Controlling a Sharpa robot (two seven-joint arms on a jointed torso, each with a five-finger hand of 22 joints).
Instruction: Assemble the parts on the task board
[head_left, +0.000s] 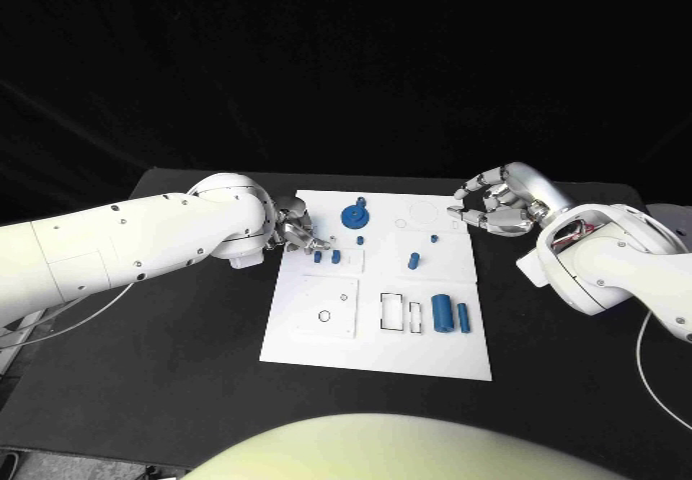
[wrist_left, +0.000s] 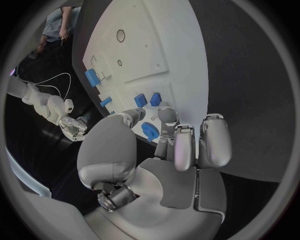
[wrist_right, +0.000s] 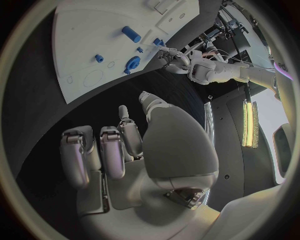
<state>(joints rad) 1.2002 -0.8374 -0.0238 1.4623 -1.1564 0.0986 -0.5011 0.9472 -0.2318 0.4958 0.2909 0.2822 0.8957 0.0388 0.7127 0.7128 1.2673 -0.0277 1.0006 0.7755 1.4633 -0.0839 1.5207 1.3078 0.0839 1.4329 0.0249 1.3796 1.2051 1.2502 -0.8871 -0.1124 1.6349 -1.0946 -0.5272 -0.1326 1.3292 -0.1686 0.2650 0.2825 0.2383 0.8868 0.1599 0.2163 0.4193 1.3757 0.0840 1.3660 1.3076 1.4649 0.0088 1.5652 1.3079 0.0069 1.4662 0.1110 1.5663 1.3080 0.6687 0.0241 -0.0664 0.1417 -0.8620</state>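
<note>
Small blue parts (head_left: 443, 307) on white task board (head_left: 310, 335)

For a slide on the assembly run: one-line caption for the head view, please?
Left hand reaches over the white task board's edge near small blue parts; right hand hovers beside it.

**No readable text**

No words, labels, brands or numbers can be read anywhere. The white task board (head_left: 378, 345) carries only thin black outlines, rectangles and small circles, and none of them forms letters or digits.
</note>
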